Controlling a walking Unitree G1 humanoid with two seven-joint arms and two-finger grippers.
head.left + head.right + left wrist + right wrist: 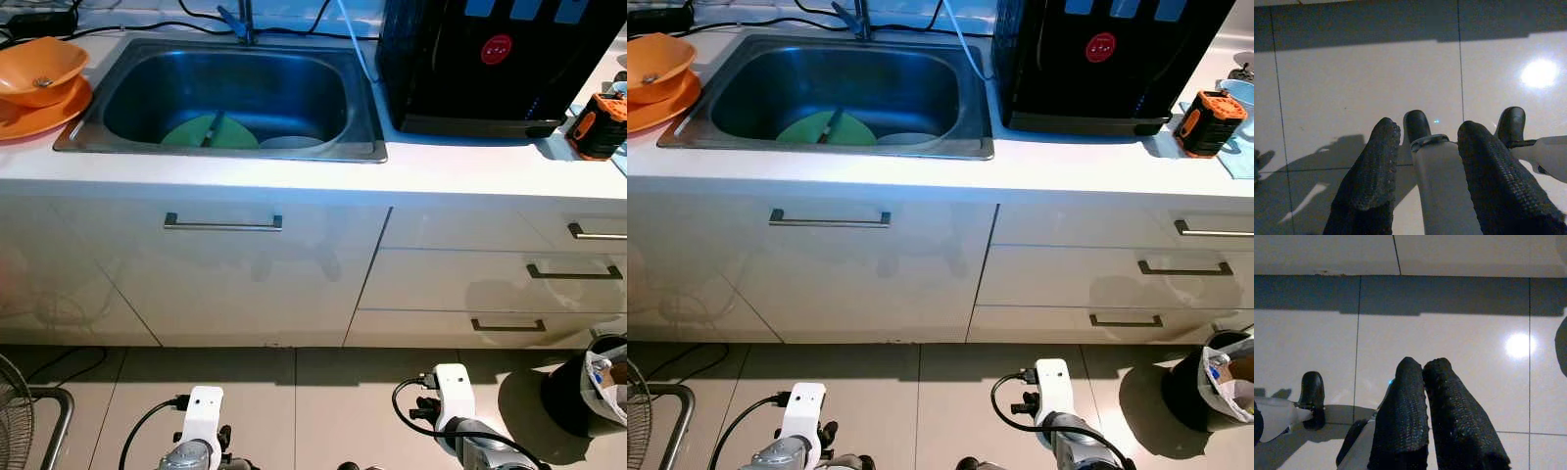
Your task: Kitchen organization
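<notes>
Two arms hang low over the tiled floor (1352, 73) while the robot faces a long white tabletop (294, 176) with drawers below. Largest on it is the steel sink (362, 108) set toward the left end, holding a green plate (186, 132) with a utensil (213, 129) lying across it and a white dish (291, 143) beside that. A black water dispenser (490, 69) stands just right of the sink, orange bowls (39, 73) are stacked at the far left edge, and a small orange device (600, 125) sits near the right edge. Down at the wrists, the left claw (1429, 142) stands parted and empty, the right claw (1422, 377) pressed together on nothing. Reaching in, I judge, an arm could knock the dispenser or snag the cables (196, 20) along the back edge.
</notes>
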